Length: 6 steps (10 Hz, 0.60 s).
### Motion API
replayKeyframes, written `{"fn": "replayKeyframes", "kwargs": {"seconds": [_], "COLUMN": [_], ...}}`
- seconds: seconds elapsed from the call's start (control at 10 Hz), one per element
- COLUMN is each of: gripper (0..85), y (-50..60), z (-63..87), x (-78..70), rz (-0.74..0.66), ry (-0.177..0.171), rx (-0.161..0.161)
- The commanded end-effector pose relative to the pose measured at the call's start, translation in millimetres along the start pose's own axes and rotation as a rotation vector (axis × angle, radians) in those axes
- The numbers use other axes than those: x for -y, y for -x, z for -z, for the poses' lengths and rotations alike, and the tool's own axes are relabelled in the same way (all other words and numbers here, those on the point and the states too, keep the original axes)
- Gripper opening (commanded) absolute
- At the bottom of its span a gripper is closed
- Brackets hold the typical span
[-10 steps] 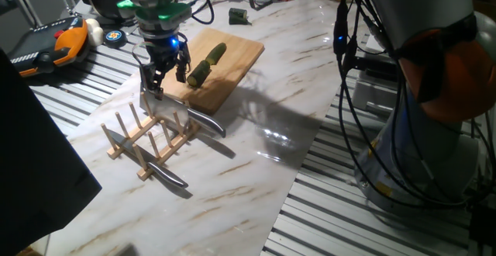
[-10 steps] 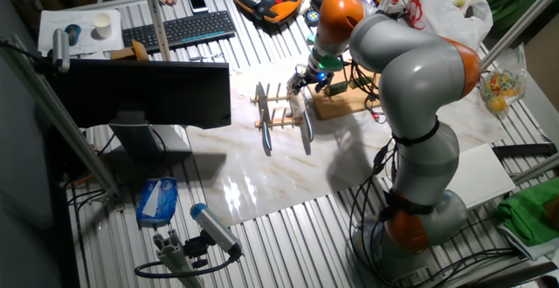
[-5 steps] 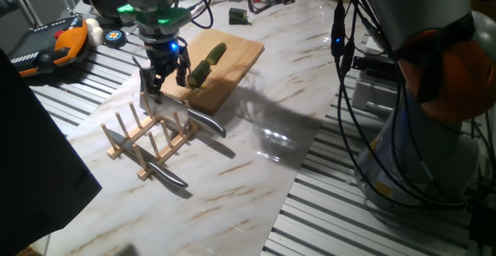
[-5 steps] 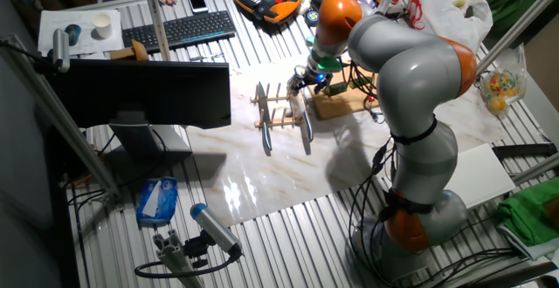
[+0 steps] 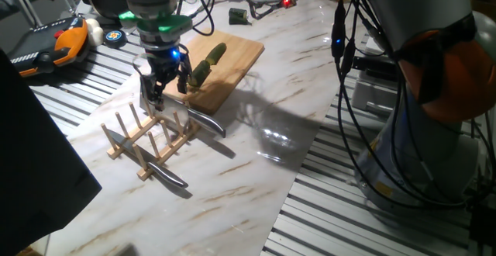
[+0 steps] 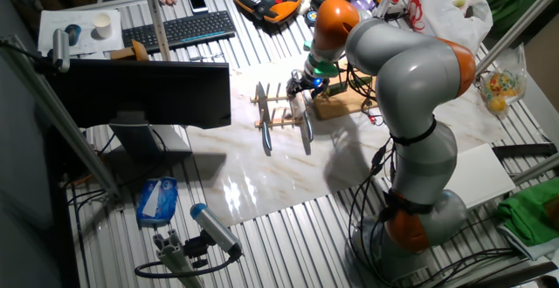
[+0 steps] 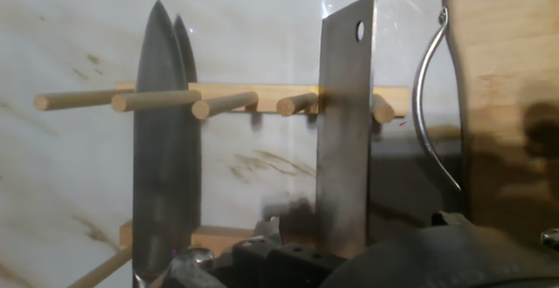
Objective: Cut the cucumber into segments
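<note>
One cucumber (image 5: pixel 208 60) on one wooden board (image 5: pixel 232 62), one peg rack (image 5: pixel 151 140), one cleaver (image 7: pixel 345 140), one knife (image 7: pixel 162 140)

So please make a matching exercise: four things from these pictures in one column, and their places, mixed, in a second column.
Things:
1. cucumber
2. cleaver
3. pointed knife
4. claw

Places:
A. above the rack's board-side end
B. in the rack, nearest the wooden board
C. on the wooden board
D. in the rack, far from the board

Pairs: 1-C, 2-B, 3-D, 4-A
</note>
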State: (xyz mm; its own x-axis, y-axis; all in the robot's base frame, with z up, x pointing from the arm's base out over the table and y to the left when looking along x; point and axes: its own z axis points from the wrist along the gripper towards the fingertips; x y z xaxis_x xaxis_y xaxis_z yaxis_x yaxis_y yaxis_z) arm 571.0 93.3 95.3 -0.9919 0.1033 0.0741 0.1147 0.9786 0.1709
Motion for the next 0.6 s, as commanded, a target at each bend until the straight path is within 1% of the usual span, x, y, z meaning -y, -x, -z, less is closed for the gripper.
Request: {"fn": "replayKeyframes", "kwargs": {"seconds": [0.0,0.1,0.5], "gripper": [85.0,85.0,85.0], "y": [1.2,2.5,4.2], "z": [-4.0,-8.7,-18.0], "x": [0.9,1.6,2.4], "rz": [0.001,0.003,0.001], "ry": [0.003,0.013,0.049], "rx": [0.001,0.003,0.000]}}
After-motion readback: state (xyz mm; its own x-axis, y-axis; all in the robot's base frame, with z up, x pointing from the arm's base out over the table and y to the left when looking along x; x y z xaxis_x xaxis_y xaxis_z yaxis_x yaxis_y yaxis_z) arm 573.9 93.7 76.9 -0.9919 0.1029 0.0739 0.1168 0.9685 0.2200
